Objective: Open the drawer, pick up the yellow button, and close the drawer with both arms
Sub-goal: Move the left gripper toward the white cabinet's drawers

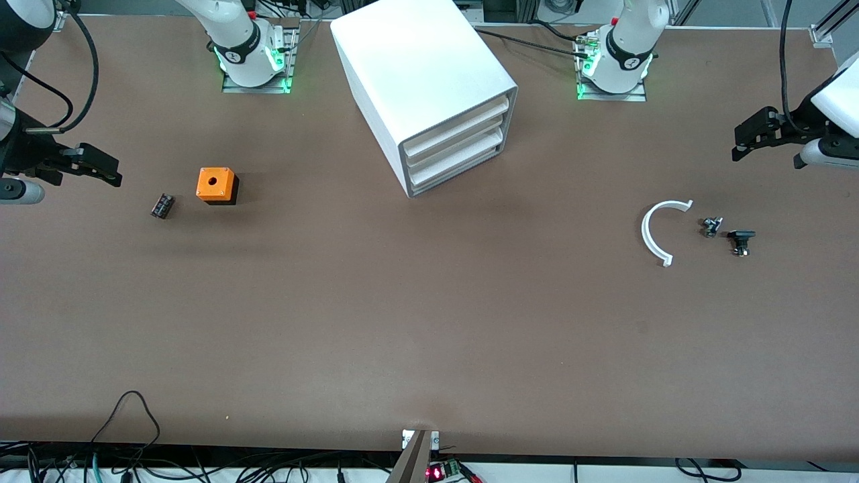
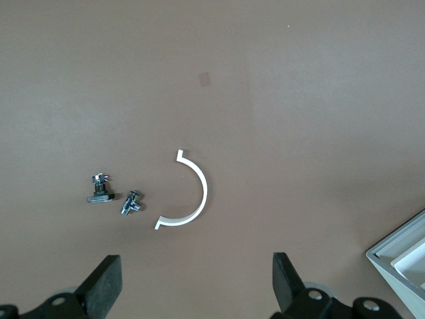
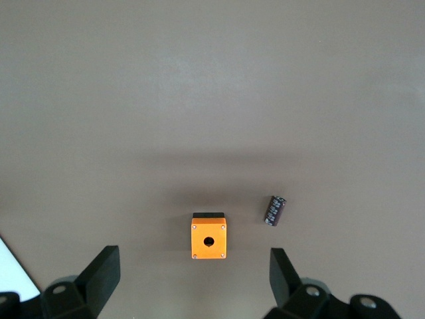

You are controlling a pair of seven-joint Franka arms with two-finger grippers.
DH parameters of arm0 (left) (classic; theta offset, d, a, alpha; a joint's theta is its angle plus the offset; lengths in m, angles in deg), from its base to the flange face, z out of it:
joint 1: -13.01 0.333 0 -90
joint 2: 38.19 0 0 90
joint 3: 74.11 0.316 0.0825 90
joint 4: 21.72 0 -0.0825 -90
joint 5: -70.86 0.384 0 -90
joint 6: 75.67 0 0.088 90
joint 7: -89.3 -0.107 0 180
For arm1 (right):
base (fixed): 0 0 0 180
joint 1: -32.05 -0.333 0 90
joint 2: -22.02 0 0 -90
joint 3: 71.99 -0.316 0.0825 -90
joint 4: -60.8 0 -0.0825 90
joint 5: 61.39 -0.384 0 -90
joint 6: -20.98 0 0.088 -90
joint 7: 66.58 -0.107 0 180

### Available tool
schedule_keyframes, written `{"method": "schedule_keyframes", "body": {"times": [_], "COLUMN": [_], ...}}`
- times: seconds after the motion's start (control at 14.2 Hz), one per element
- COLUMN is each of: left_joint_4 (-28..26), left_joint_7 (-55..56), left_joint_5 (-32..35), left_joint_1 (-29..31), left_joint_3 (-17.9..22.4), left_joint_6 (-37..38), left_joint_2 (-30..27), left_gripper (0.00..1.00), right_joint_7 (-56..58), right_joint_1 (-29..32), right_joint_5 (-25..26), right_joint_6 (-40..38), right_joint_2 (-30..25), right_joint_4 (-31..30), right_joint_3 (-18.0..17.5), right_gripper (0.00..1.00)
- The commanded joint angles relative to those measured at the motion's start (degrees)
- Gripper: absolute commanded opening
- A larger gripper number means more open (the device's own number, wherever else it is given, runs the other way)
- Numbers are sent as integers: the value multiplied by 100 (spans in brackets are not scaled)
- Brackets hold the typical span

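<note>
Cabinet (image 1: 424, 87) as the landmark: the boxy white unit stands on the brown tabletop (image 1: 429, 322) between the two arm bases, its front turned toward the left arm's end of the tabletop and the front camera. All three drawers are pushed in, and the middle drawer (image 1: 455, 146) sits flush with the two others like it. The yellow button shows in two views.

Toward the right arm's end from the cabinet lie the yellow button, an orange cube with a hole (image 1: 216, 184), and, just beside it, a small dark cylindrical part (image 1: 162, 205). The right hand (image 1: 100, 168) hangs in the air over the tabletop's end past that part, released, fingers spread wide and holding nothing.

Toward the left arm's end from the cabinet lie a white half-ring (image 1: 658, 231) and two small metal fasteners (image 1: 711, 226) near it. The left hand (image 1: 755, 137) hangs over the tabletop's end there, likewise released and empty.
</note>
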Motion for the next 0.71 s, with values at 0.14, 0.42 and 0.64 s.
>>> {"method": "schedule_keyframes", "body": {"times": [0.14,0.42,0.64], "left_joint_4": [194,230,300], "left_joint_7": [-149,-167,-87], "left_joint_5": [-106,-124,-115], "left_joint_1": [73,65,-58], "left_joint_3": [13,-13,-92], "left_joint_6": [84,57,75], "left_joint_2": [50,102,338], "left_gripper": [100,100,100], "right_joint_7": [-23,-23,-23], "right_joint_1": [16,16,16], "right_joint_5": [64,29,20], "right_joint_6": [-50,-50,-59], "right_joint_2": [22,13,-22], "right_joint_4": [94,94,50], "right_joint_3": [-24,-24,-16], "right_gripper": [100,100,100]}}
